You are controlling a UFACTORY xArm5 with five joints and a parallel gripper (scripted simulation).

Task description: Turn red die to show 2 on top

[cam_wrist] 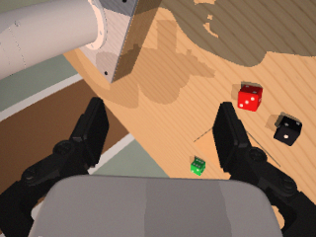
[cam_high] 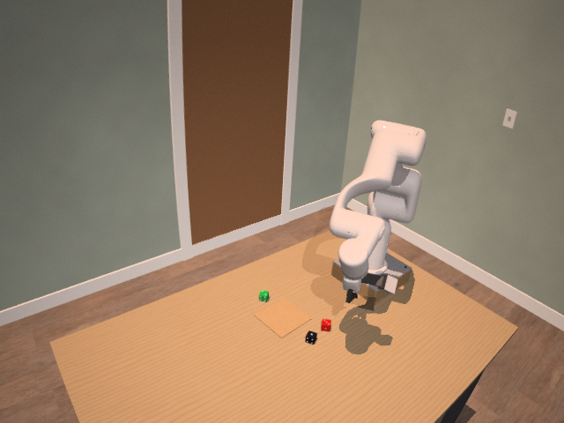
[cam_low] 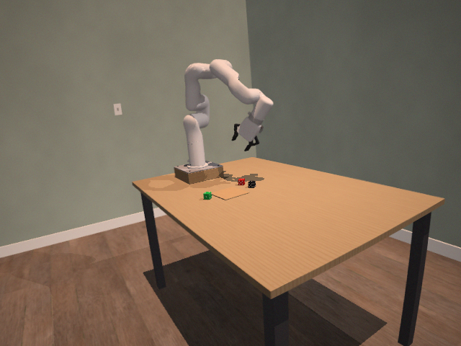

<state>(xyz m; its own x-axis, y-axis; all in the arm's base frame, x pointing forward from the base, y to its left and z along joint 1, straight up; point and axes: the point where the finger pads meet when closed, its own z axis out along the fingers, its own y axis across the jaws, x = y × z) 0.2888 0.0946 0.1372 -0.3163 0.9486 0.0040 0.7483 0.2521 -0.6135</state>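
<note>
Gripper (cam_low: 245, 137) hangs high above the table (cam_low: 335, 223) near the arm's base (cam_low: 214, 173), fingers spread wide with nothing between them. Red die (cam_high: 326, 324) sits flat on the table just off the mat (cam_high: 282, 317), close beside the black die (cam_high: 311, 337). Green die (cam_high: 263, 295) sits near the mat's opposite side.

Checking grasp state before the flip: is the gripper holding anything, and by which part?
Nothing is held. The black-fingered gripper is open and hangs well above the wooden table; the small red die sits on the table, untouched.
</note>
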